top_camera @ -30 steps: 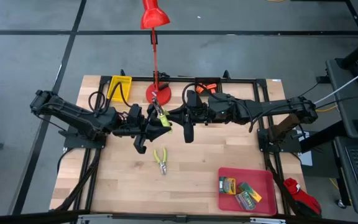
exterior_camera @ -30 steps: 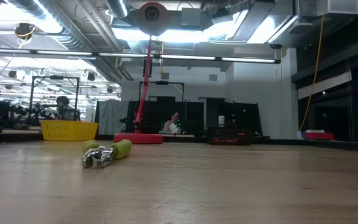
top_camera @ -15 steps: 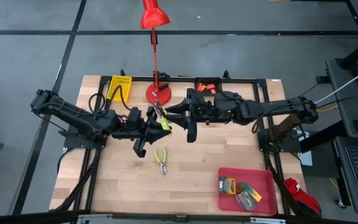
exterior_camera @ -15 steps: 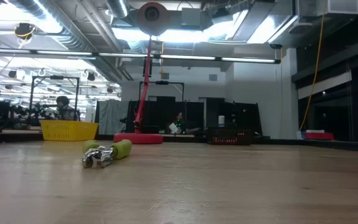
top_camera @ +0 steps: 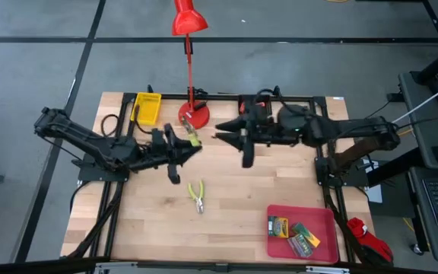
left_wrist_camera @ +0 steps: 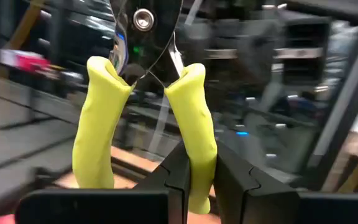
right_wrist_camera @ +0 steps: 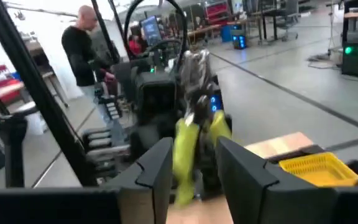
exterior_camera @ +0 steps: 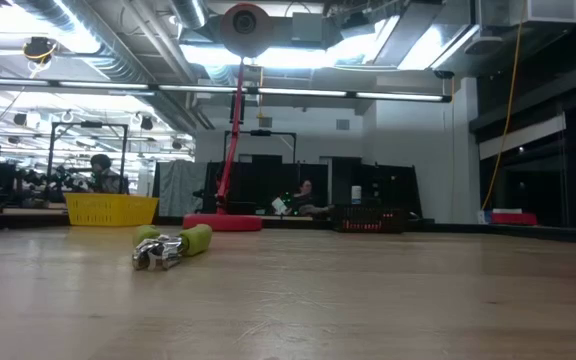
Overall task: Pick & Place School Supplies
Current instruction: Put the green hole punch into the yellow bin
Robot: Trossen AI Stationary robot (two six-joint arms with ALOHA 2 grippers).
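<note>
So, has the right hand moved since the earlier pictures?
Yes. In the high view the right hand has drawn back toward its own side, away from the red lamp base.

A red desk lamp (top_camera: 189,23) stands at the far edge of the wooden bench (top_camera: 150,221), its round base (top_camera: 195,116) between a yellow tray (top_camera: 147,107) and a black tray (exterior_camera: 373,218). A red tray (top_camera: 324,221) sits at the near right corner. Beyond the bench — a person in dark clothes (right_wrist_camera: 86,50) stands among workstations.
</note>
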